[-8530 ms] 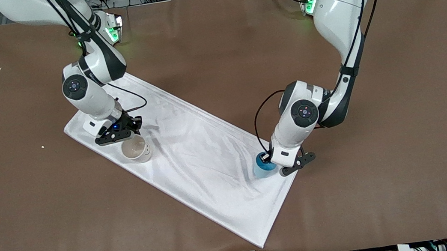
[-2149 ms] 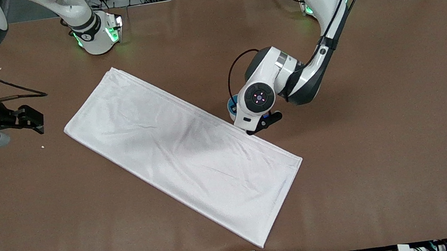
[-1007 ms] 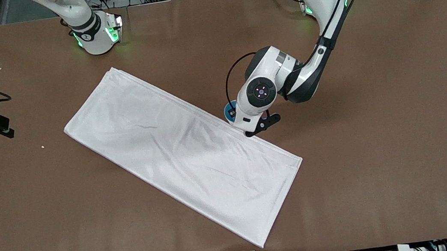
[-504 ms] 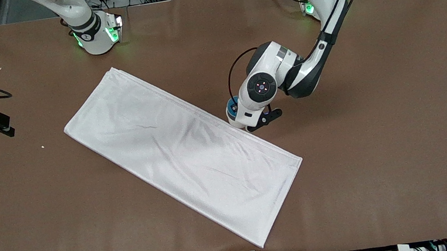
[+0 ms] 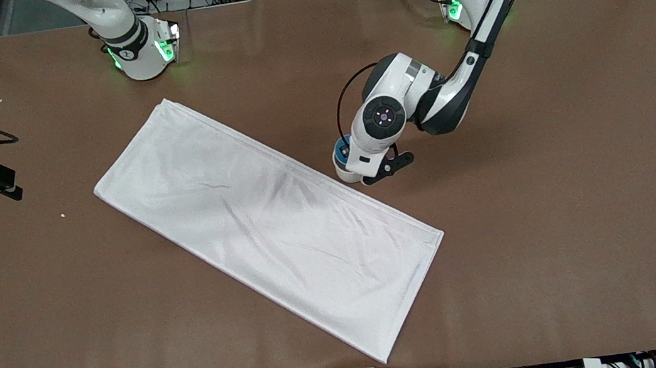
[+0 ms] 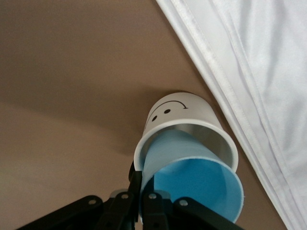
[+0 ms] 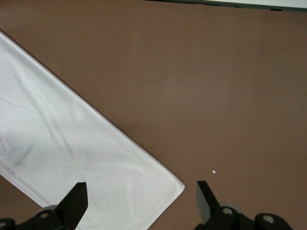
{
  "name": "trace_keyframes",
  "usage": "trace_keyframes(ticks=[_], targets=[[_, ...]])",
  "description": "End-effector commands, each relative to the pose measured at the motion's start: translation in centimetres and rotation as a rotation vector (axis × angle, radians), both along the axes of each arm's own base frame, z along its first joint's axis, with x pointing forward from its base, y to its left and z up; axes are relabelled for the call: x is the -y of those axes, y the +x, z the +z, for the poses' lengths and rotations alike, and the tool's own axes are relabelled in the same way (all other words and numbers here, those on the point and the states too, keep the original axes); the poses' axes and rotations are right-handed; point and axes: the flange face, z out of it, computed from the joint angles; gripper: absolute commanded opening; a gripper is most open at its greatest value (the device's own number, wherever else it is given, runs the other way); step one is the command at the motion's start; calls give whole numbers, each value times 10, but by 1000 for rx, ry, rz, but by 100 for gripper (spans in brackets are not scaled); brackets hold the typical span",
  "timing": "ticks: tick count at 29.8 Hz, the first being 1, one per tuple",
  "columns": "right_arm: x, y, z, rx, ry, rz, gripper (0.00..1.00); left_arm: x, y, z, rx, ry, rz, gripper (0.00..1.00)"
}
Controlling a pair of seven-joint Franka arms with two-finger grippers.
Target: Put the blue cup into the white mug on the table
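The left gripper [image 6: 144,203] hangs over the white mug [image 6: 182,115], which stands on the table [image 5: 555,179] just beside the long edge of the white cloth [image 5: 270,229], on the side toward the left arm's base. Its fingers are pinched shut on the wall of the blue cup [image 6: 192,182], one inside the rim and one outside, a hold that leaves the cup's base free to go in first. The cup sits tilted, its lower part already inside the mug's mouth and its rim leaning out above the mug's lip; it looks only partly seated, so letting go now might leave it crooked. The right gripper [image 7: 139,201] waits at the right arm's end of the table, off to the side of a corner of the cloth, jaws spread wide and empty.
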Motion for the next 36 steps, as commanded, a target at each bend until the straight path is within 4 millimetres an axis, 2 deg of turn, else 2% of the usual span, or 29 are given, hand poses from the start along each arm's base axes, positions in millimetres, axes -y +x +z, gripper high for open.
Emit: trace_keyframes(ticks=[1,3,4,7,9,14,18,21,27,33,36], targets=[[-1,-4,7,8,22,1,100,-4,-1,6,11,-19,-1,10],[-1,-4,7,8,22,1,100,-5,0,7,14,-22,-1,50],[-1,-4,7,8,22,1,100,-5,0,7,14,-23,-5,62],[-1,-4,7,9,22,1,100,-5,1,7,16,-30,-22,92],[-1,-4,7,9,22,1,100,-5,1,7,16,-30,-23,100],[-1,-3,7,11,22,0,100,-4,5,18,32,-41,-23,100],[-1,-3,7,11,22,0,100,-5,18,39,61,-56,-9,100],[-1,-3,7,11,24,0,100,-19,32,57,83,-55,-31,100],[-3,-3,8,14,24,3,100,-74,70,89,153,-79,-115,100],[-4,-4,8,14,24,4,100,-154,108,108,197,-32,-192,100],[-4,-4,8,14,22,6,100,-187,122,110,210,-7,-208,100]])
